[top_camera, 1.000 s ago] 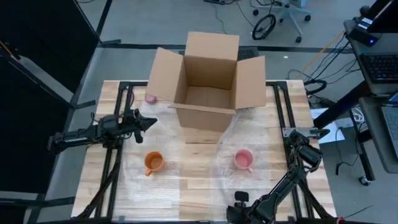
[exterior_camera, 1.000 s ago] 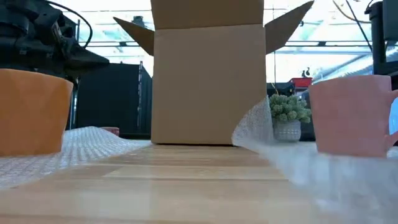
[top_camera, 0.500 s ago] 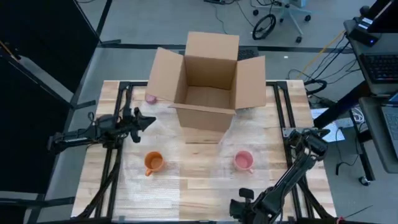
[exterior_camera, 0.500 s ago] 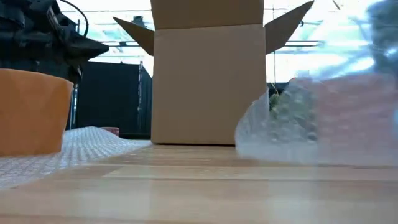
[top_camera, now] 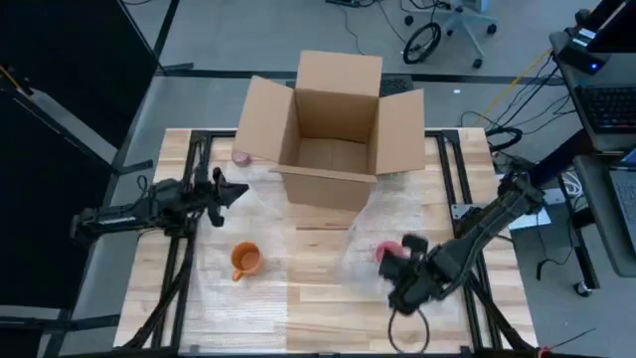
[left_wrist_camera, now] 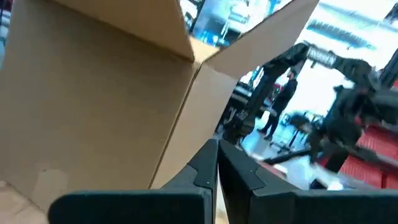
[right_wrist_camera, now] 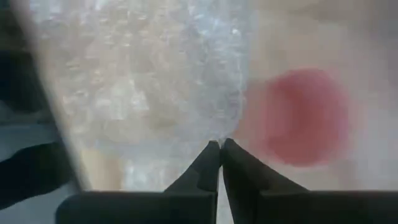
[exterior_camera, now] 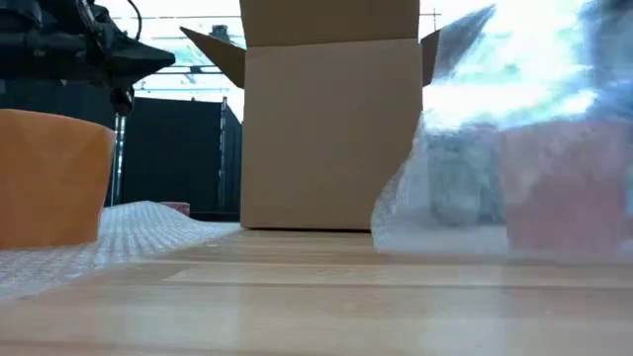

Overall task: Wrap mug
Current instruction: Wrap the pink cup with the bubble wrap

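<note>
Pinched on clear bubble wrap sheet [top_camera: 370, 227] beside pink ceramic mug [top_camera: 384, 253], toward tabletop's right front: right gripper [top_camera: 400, 261], fingertips seemingly closed on its edge. Hovering near left edge, fingers together: left gripper [top_camera: 237, 192]. Behind, open cardboard box [top_camera: 334, 127]; left front, orange mug [top_camera: 244, 261].

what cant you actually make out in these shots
- Pink mug: high view, mostly covered by the right claw and its bubble wrap; the low view shows it only through wrap.
- Small pink object: high view, tucked under the cardboard box flap, too small to name.
- Orange mug: low view, cut off by the left edge.
- Box interior: low view, hidden by its front wall.
</note>
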`<control>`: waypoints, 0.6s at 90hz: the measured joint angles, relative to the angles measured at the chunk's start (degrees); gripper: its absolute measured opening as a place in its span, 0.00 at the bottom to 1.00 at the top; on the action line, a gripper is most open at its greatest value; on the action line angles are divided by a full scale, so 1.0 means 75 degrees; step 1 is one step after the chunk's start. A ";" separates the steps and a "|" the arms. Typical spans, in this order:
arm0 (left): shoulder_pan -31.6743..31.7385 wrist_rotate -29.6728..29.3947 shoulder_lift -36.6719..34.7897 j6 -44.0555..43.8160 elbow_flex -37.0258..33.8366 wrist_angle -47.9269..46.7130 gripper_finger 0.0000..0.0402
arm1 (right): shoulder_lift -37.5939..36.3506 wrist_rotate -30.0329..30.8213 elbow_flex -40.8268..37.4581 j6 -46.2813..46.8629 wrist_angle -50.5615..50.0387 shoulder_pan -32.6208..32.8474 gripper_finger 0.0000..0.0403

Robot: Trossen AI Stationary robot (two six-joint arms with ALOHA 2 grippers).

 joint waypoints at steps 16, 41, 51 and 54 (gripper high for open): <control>0.0000 0.0000 0.0619 -0.0006 0.0015 0.0017 0.00 | -0.0120 0.0565 -0.0076 -0.0824 -0.0435 -0.0758 0.00; 0.0000 0.0009 0.0936 -0.0016 0.0015 0.0037 0.00 | -0.0064 0.1035 -0.1053 -0.0899 0.0033 -0.1187 0.00; 0.0000 0.0013 0.0934 0.0000 0.0018 0.0048 0.00 | -0.0064 0.1447 -0.1527 -0.0778 0.0447 -0.1095 0.00; 0.0000 0.0015 0.0933 -0.0002 0.0018 0.0046 0.00 | -0.0064 0.1656 -0.1654 -0.0722 0.0604 -0.1089 0.00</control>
